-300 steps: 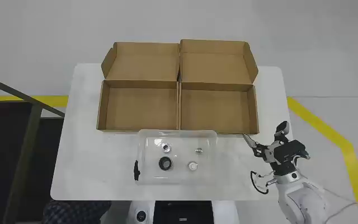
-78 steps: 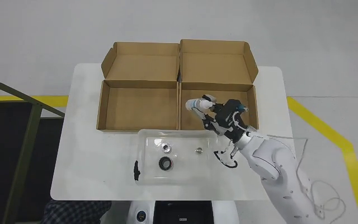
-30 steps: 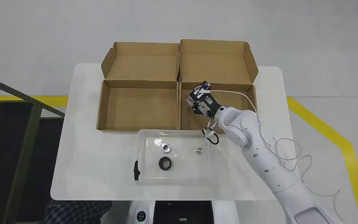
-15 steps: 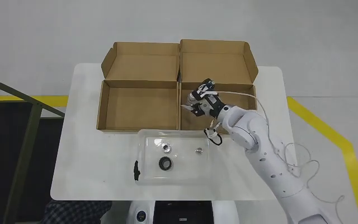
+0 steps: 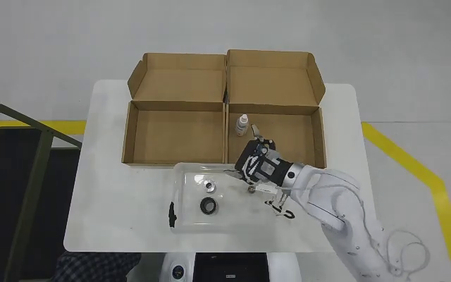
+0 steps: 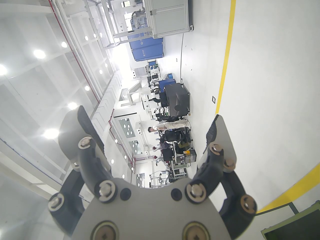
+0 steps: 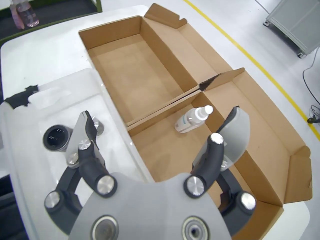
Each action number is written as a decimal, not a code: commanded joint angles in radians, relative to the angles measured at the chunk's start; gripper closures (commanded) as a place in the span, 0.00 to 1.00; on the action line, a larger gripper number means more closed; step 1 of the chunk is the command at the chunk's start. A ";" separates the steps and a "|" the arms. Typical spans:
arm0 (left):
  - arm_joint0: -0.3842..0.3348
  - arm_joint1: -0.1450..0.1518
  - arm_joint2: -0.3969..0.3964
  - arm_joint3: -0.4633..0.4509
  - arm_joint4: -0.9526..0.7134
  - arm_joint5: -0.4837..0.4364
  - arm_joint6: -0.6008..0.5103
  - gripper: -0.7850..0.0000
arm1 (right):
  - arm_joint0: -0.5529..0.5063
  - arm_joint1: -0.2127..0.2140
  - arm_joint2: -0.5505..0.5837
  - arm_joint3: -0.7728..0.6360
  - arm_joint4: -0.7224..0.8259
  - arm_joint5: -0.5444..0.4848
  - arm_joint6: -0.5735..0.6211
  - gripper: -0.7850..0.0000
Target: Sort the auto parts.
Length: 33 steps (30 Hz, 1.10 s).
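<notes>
A small white bottle (image 5: 242, 125) (image 7: 193, 119) lies in the right cardboard box (image 5: 285, 141) (image 7: 250, 126), close to the wall it shares with the left box (image 5: 176, 134) (image 7: 130, 76). My right gripper (image 5: 244, 156) (image 7: 162, 118) hangs open and holds nothing, over the right box's front wall, with one finger above the clear tray (image 5: 232, 220) (image 7: 62, 96). The tray holds a black bearing (image 5: 208, 206) (image 7: 55, 138), a metal ring (image 5: 210, 187) and a small silver part (image 5: 250, 189) (image 7: 99, 127). My left gripper (image 6: 148, 121) is open, pointing out into the room.
Both boxes have their lids folded back at the far side of the white table (image 5: 106, 176). A black clip (image 5: 171, 213) sits on the tray's left edge. A pink bottle (image 7: 23, 8) stands beyond the table.
The right gripper carried the white bottle from the tray into the right box, let it go, and has drawn back toward the tray, open.
</notes>
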 commanded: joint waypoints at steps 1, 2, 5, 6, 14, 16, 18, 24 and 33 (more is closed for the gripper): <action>0.000 0.000 0.000 0.000 0.000 0.000 0.000 0.00 | -0.021 0.004 -0.012 -0.011 -0.012 -0.034 0.013 0.00; 0.000 0.000 0.000 0.000 0.000 0.000 0.000 0.00 | -0.030 0.006 -0.016 -0.014 -0.021 -0.049 0.018 0.00; 0.000 0.000 0.000 0.000 0.000 0.000 0.000 0.00 | -0.056 0.011 -0.026 -0.014 -0.038 -0.081 0.024 0.00; 0.000 0.000 0.000 0.000 0.000 0.000 0.000 0.00 | -0.064 0.013 -0.027 -0.013 -0.044 -0.092 0.027 0.00; 0.000 0.000 0.000 0.000 0.000 0.000 0.000 0.00 | -0.125 0.033 -0.001 -0.014 -0.081 -0.175 0.076 0.00; 0.000 0.000 0.000 0.000 0.000 0.000 0.000 0.00 | -0.142 0.038 0.009 -0.021 -0.087 -0.189 0.088 0.00; 0.000 0.000 0.000 0.000 0.000 0.000 0.000 0.00 | -0.158 0.042 0.016 -0.029 -0.096 -0.197 0.100 0.00; 0.000 0.000 0.000 0.000 0.000 0.000 0.000 0.00 | -0.179 0.050 0.020 -0.031 -0.144 -0.189 0.128 0.00; 0.000 0.000 0.000 0.000 0.000 0.000 0.000 0.00 | -0.147 0.048 -0.026 0.026 -0.191 -0.150 0.154 0.03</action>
